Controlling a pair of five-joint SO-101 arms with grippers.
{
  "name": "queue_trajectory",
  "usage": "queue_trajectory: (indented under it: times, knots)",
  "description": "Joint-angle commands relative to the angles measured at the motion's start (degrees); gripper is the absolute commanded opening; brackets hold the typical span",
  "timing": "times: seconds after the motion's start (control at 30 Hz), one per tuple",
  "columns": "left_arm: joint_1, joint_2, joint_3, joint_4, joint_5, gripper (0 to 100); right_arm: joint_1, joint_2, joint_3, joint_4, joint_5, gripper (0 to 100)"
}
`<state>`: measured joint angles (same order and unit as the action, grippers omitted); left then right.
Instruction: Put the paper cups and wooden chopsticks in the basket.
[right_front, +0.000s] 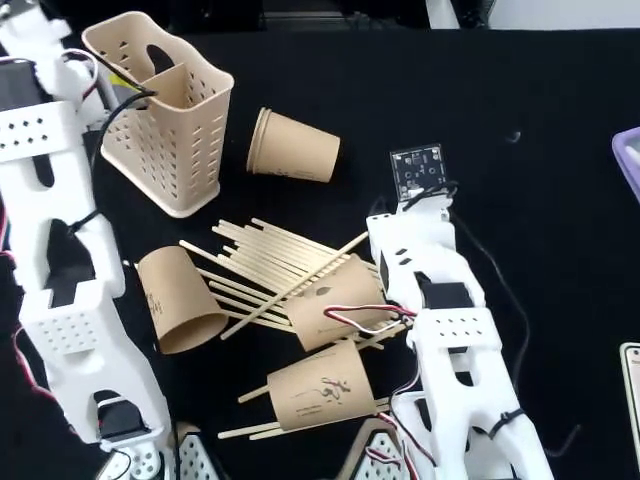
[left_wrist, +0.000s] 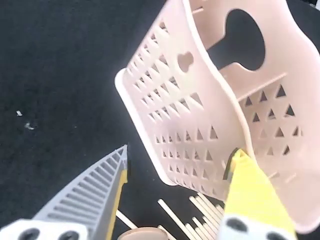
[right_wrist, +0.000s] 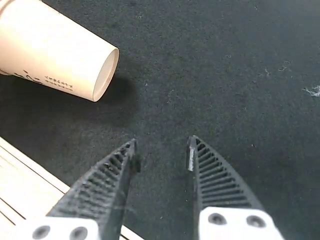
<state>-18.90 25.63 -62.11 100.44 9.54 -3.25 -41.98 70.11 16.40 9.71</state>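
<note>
Our right tool (right_wrist: 162, 147), released, hangs over the tabletop (right_wrist: 240, 60); the cup (right_wrist: 45, 47) lies on its side just ahead, base end nearer. Our left tool (left_wrist: 179, 150), released too, is at the basket (left_wrist: 200, 100) wall.

Black tabletop (right_front: 540, 80) in front of me, w/ a few white specks (right_wrist: 312, 91) on it. Purple obj (right_front: 628, 160) at my far right edge, cut off, can't tell what. Pale flat item (right_front: 631, 385) nearer along same edge, also cut off.
</note>
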Motion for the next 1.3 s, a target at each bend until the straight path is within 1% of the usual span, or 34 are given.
queue_trajectory:
  times: [0.0,0.1,0.23,0.33,0.4,0.5,0.63,0.73,0.83,1.0,1.07,1.13,1.23,1.27]
  knots:
    - [-3.47,-2.11,-5.41,0.26,0.53,32,0.26,0.22,-0.22,-1.58,-0.18,16.6]
    - [-4.70,-2.11,-9.63,0.26,0.62,32,0.26,0.22,-0.22,-1.58,-0.18,16.6]
    - [-4.35,-2.11,-15.87,0.35,0.70,32,0.26,0.22,-0.22,-1.58,-0.18,16.6]
    - [-3.91,-2.11,-16.22,0.53,0.70,32,0.26,0.22,-0.22,-1.58,-0.18,16.6]
    - [-3.56,-2.11,-13.49,0.53,0.70,30,0.26,0.22,-0.22,-1.58,-0.18,16.6]
    - [-3.56,-2.90,-6.29,0.53,0.62,29,0.26,0.22,-0.22,-1.67,-0.18,16.6]
    - [-2.51,-9.41,6.11,0.44,0.26,29,0.26,0.22,-0.22,-1.85,-0.18,16.6]
    - [0.40,-12.84,12.62,-1.32,0.18,30,0.26,0.22,-0.31,-1.93,-0.18,16.6]
    - [2.42,-13.10,17.01,-3.87,0.18,31,0.26,0.22,-0.31,-1.67,-0.18,16.6]
    - [6.46,-12.84,23.69,-5.19,0.18,31,0.26,0.22,-0.22,-1.67,-0.18,16.6]
    - [8.22,-12.84,26.95,-7.03,0.09,30,0.26,0.22,-0.22,-1.67,-0.18,16.6]
    - [9.27,-12.92,28.53,-8.53,0.09,24,0.35,0.22,-0.22,-1.58,-0.18,16.6]
    - [10.68,-12.84,29.05,-10.55,0.18,6,0.35,0.22,-0.22,-1.58,-0.18,16.6]
    - [11.12,-12.84,29.05,-11.60,0.18,2,0.35,0.22,-0.22,-1.58,-0.18,16.6]
